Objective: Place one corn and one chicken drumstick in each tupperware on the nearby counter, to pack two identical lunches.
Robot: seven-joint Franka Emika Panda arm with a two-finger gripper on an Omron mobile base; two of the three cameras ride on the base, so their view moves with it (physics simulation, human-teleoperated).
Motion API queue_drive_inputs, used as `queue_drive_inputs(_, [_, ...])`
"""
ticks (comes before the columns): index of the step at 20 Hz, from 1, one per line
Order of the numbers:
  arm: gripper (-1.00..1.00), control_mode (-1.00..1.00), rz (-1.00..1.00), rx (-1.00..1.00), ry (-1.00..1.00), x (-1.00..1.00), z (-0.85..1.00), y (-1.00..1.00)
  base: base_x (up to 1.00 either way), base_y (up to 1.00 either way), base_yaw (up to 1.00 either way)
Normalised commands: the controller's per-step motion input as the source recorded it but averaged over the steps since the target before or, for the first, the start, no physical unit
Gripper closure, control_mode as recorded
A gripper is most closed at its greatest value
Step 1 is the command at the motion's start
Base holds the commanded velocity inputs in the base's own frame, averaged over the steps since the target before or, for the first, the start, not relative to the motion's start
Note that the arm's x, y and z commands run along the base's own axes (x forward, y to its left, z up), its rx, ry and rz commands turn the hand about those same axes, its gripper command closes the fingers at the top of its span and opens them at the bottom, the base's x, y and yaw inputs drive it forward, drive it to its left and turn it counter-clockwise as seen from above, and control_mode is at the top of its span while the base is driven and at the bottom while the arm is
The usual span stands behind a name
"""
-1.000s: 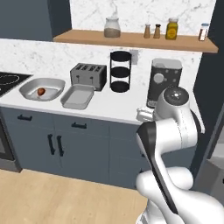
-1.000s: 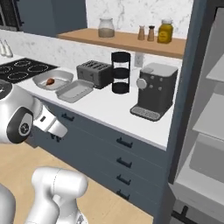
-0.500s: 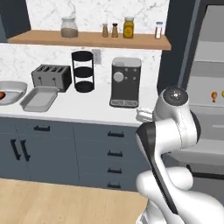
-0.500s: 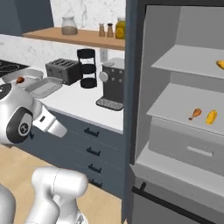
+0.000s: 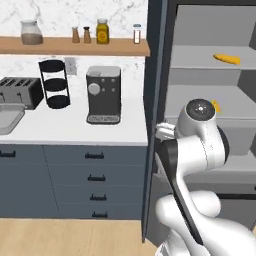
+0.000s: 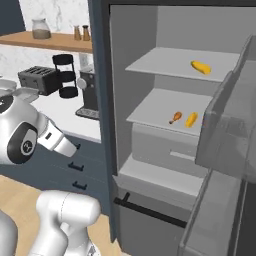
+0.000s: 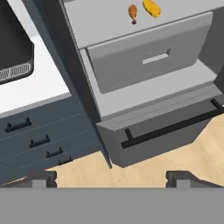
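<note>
Inside the open fridge, a reddish-brown chicken drumstick [image 6: 175, 117] and a yellow corn [image 6: 191, 119] lie side by side on the middle shelf. A second corn [image 6: 201, 66] rests on the shelf above, also seen as corn [image 5: 226, 59] in the left base view. In the hand view the drumstick [image 7: 133, 12] and corn [image 7: 151, 8] sit far off at the top edge. My gripper [image 7: 112, 179] is open with nothing between its fingers, well short of the shelf. A light-grey tupperware [image 5: 7, 121] peeks in at the left end of the counter [image 5: 65, 131].
A toaster [image 5: 19, 92], a black wire rack [image 5: 54, 84] and a coffee machine [image 5: 103, 95] stand on the counter. The fridge door [image 6: 225, 150] hangs open on the right. Below the shelves are a grey drawer [image 7: 144, 63] and a freezer handle [image 7: 175, 124].
The base has driven right along the counter, so the views have shifted from the toaster and tupperware to the open fridge. The gripper has stayed open.
</note>
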Motion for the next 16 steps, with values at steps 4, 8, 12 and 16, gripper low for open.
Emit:
queue_drive_inputs(4, [-1.0, 1.0, 0.0, 0.0, 0.0, 0.0, 0.0, 0.0, -0.02, -0.53, -0.22])
queue_drive_inputs(8, [-1.0, 1.0, 0.0, 0.0, 0.0, 0.0, 0.0, 0.0, 0.0, -0.4, -0.26])
queue_drive_inputs(12, [-1.0, 1.0, 0.0, 0.0, 0.0, 0.0, 0.0, 0.0, 0.0, -0.29, -0.29])
queue_drive_inputs(16, [-1.0, 1.0, 0.0, 0.0, 0.0, 0.0, 0.0, 0.0, 0.0, -0.17, -0.31])
